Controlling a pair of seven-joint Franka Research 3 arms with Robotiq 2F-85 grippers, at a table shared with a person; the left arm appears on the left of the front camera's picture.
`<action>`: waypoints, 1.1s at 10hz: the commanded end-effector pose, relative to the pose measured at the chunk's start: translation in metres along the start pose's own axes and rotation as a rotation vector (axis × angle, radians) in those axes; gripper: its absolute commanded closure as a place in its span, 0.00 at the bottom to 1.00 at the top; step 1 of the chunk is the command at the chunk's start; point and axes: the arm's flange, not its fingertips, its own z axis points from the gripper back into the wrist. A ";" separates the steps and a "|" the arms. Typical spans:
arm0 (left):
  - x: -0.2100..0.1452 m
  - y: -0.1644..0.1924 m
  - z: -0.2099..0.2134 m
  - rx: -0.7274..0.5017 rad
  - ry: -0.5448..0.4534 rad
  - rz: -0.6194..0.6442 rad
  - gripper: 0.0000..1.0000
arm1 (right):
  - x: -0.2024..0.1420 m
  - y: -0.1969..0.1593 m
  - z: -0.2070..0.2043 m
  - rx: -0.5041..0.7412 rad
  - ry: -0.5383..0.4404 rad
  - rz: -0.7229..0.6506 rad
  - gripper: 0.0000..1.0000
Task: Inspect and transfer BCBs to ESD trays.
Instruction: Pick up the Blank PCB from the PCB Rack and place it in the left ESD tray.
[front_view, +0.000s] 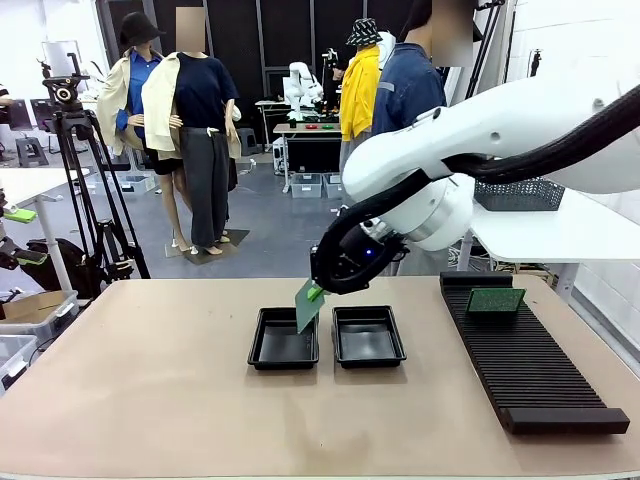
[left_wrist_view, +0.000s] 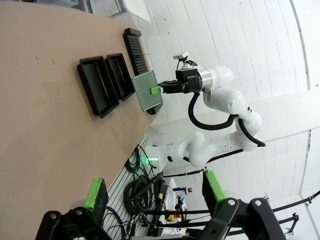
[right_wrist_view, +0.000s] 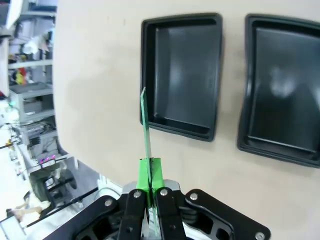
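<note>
My right gripper (front_view: 318, 289) is shut on a green BCB (front_view: 308, 306), which hangs tilted in the air by the left one of the two black ESD trays. The left tray (front_view: 257, 352) and the right tray (front_view: 396, 346) lie side by side mid-table, both with bare floors. The right wrist view has the BCB (right_wrist_view: 145, 127) edge-on between the green pads of the right gripper (right_wrist_view: 150, 172), above the table beside one tray (right_wrist_view: 217, 75), with the other tray (right_wrist_view: 243, 85) farther off. From the left wrist view the same BCB (left_wrist_view: 147, 91) faces me; my left gripper (left_wrist_view: 155, 192) is open, high off the table.
A long black ribbed rack (front_view: 530, 375) lies at the right with another green board (front_view: 495, 300) at its far end. A dark mesh basket (front_view: 520, 193) sits on a white side table. A person in a denim jacket (front_view: 405, 85) stands at the far side.
</note>
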 end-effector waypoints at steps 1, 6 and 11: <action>-0.001 -0.001 0.001 0.008 0.000 0.000 0.00 | 0.005 0.009 -0.020 0.032 -0.011 -0.028 1.00; -0.001 -0.001 0.001 0.008 0.000 0.000 0.00 | 0.022 0.012 -0.063 0.038 -0.002 -0.051 1.00; -0.001 -0.001 0.001 0.008 0.000 0.000 0.00 | 0.038 -0.003 -0.098 0.021 -0.002 -0.092 1.00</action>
